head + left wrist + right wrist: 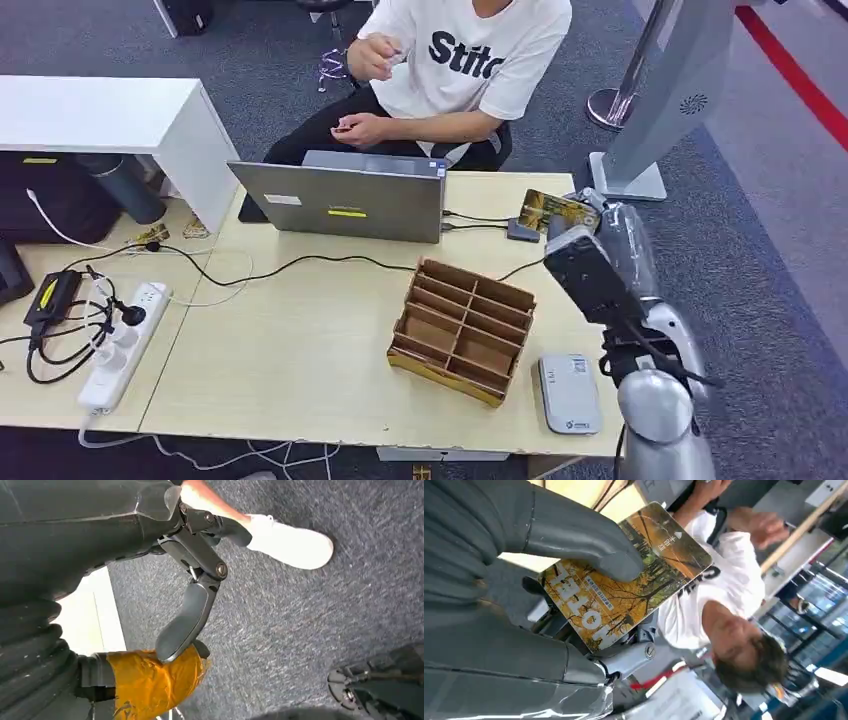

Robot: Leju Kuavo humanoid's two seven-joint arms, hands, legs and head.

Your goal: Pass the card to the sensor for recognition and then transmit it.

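Observation:
My right hand (584, 228) is raised over the table's far right part and holds a card (551, 210) printed with yellow autumn trees. In the right wrist view the thick grey thumb (585, 544) presses on the card (639, 585) and darker fingers support it from behind. A flat grey sensor pad (568, 392) lies on the table near the front right corner, well in front of the hand. My left hand (185, 615) hangs beside the table over grey carpet, fingers apart, with nothing in it.
A brown cardboard divider box (462, 328) stands mid-table left of the sensor. A grey laptop (345, 200) with cables sits at the back, and a person (450, 70) sits behind it. A power strip (125, 345) lies at the left. A grey kiosk base (628, 177) stands right.

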